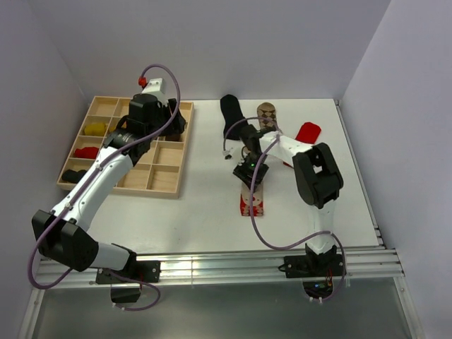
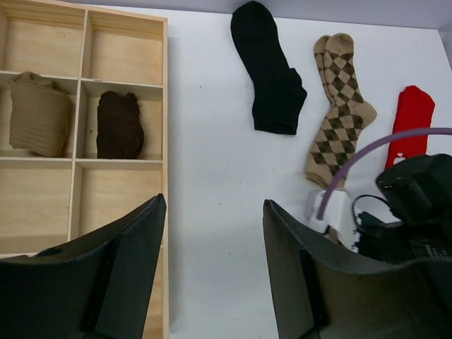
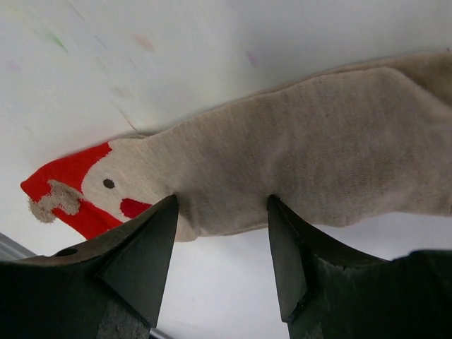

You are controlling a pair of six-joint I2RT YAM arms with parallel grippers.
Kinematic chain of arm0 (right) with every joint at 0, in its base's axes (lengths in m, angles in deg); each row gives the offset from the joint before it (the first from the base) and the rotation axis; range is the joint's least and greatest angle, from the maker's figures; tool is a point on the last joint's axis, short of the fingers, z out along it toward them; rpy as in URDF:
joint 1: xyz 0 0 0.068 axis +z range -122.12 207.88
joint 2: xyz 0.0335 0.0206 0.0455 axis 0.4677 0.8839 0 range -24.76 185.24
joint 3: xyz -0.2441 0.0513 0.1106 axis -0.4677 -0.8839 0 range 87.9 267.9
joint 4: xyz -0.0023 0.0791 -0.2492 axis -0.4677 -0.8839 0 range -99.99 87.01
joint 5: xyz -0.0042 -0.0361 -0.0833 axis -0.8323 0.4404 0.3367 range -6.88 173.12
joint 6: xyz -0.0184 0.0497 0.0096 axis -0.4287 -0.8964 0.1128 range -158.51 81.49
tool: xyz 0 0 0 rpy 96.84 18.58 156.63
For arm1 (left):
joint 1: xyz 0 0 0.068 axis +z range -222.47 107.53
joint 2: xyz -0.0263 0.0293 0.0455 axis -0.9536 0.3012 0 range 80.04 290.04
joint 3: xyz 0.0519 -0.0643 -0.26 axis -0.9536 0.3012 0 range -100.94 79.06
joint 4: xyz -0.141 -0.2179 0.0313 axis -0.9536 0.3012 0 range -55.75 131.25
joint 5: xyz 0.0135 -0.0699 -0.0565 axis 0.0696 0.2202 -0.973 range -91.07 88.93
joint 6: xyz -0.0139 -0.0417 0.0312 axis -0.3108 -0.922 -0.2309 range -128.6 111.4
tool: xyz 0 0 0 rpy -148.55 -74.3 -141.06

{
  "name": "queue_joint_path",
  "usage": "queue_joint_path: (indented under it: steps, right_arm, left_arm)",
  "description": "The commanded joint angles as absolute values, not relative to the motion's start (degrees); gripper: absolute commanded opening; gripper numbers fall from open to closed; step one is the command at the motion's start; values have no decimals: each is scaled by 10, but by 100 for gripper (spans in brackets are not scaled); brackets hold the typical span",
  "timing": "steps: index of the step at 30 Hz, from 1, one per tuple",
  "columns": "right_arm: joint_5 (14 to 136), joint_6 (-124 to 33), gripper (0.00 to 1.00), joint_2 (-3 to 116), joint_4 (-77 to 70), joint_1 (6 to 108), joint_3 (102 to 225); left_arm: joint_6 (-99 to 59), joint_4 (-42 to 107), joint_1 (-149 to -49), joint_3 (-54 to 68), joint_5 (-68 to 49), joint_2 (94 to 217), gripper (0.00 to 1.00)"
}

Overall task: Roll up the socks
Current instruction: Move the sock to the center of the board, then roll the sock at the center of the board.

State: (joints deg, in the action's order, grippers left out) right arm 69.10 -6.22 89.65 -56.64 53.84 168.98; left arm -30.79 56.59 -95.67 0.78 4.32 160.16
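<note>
A tan sock with a red toe [image 3: 304,155] lies flat on the white table, also in the top view [image 1: 252,203]. My right gripper [image 3: 222,201] is open, its fingertips at the sock's near edge, one near the toe; in the top view it [image 1: 251,182] hovers over that sock. A black sock [image 2: 272,78], a brown argyle sock [image 2: 339,106] and a red sock [image 2: 411,113] lie flat at the back. My left gripper [image 2: 215,205] is open and empty above the tray's right edge [image 1: 178,121].
The pale wooden grid tray [image 1: 166,185] stands at the left. It holds a rolled tan sock [image 2: 39,113] and a rolled dark brown one [image 2: 119,126], plus yellow [image 1: 94,129], red [image 1: 86,152] and black [image 1: 73,174] bundles. Walls close in at the back, left and right.
</note>
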Motion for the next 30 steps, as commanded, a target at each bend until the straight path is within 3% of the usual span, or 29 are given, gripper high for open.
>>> queue_joint_path:
  steps: [1, 5, 13, 22, 30]
  right_arm:
    - [659, -86, 61, 927, -566, 581, 1745]
    - [648, -58, 61, 973, -591, 607, 1816]
    - [671, 39, 61, 1000, -579, 611, 1837]
    - [611, 45, 64, 821, -500, 609, 1726]
    - [636, 145, 66, 639, -389, 595, 1479]
  left_arm:
    - [-317, 562, -960, 24, 32, 1568, 62]
    - [-321, 553, -967, 48, 36, 1557, 61]
    - [-322, 538, -982, 86, 31, 1538, 62]
    - [-319, 545, -982, 78, 29, 1520, 63]
    - [-329, 544, -939, 68, -5, 1510, 65]
